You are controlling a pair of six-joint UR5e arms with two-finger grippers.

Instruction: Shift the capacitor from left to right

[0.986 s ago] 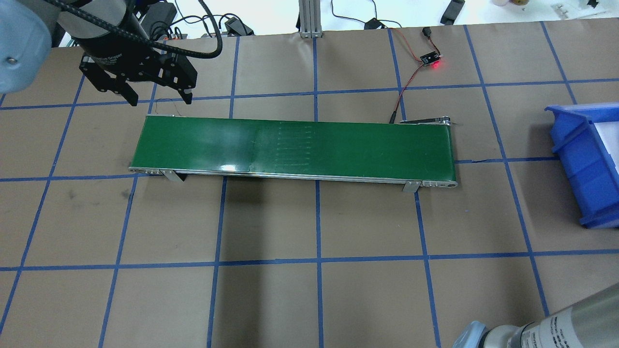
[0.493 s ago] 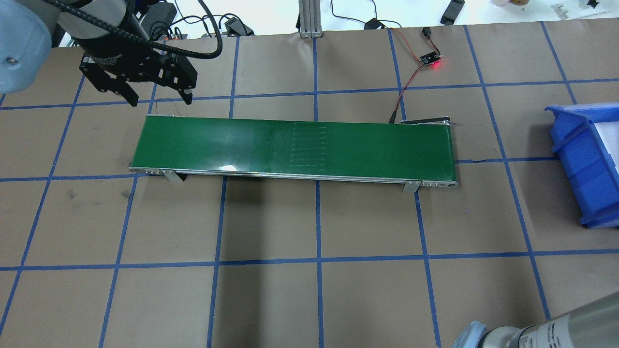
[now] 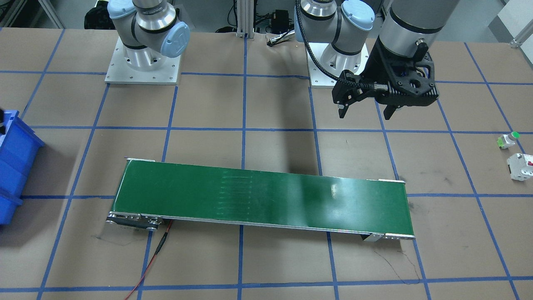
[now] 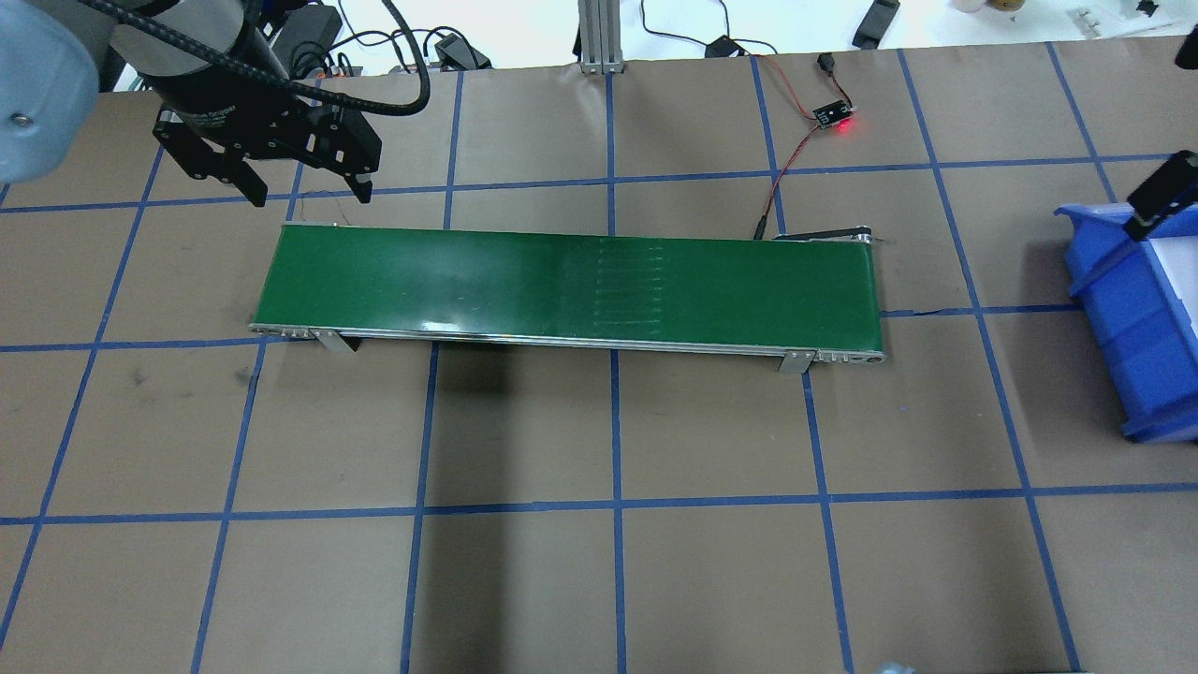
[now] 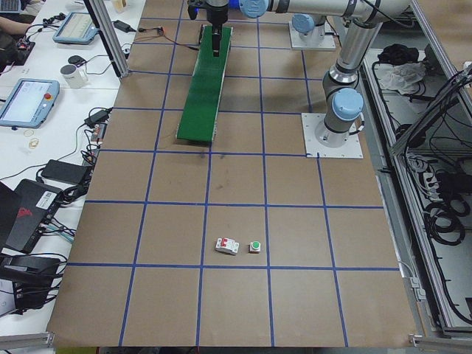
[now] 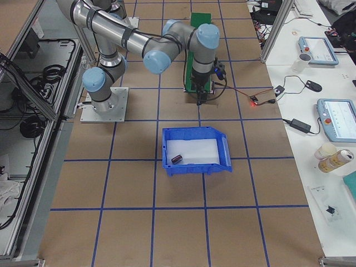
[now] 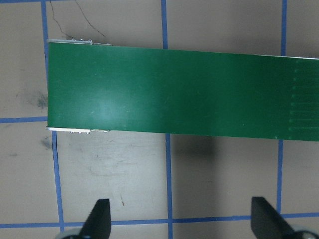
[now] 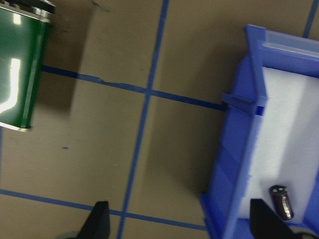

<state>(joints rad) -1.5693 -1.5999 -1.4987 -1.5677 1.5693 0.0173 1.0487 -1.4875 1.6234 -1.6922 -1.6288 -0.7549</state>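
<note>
The capacitor (image 6: 176,159), a small dark cylinder, lies on the white floor of the blue bin (image 6: 194,168) at the table's right end. In the right wrist view it (image 8: 281,201) lies in the bin's near corner (image 8: 238,149). My right gripper (image 8: 179,221) is open and empty, beside the bin's edge, between the bin and the right end of the green conveyor (image 8: 20,69). My left gripper (image 4: 309,197) is open and empty, just behind the conveyor's (image 4: 562,281) left end. It also shows in the front view (image 3: 366,115) and the left wrist view (image 7: 180,221).
A white block with red marking (image 3: 520,166) and a green-capped button (image 3: 509,139) lie on the table at my far left. A small sensor board with a red light (image 4: 836,117) and its wires sit behind the conveyor's right end. The bin (image 4: 1118,300) stands at the right edge.
The seam marks on the belt have shifted to the right. The right arm's forearm has left the bottom right corner, and a black part of that arm now shows over the bin. The left gripper has not moved.
</note>
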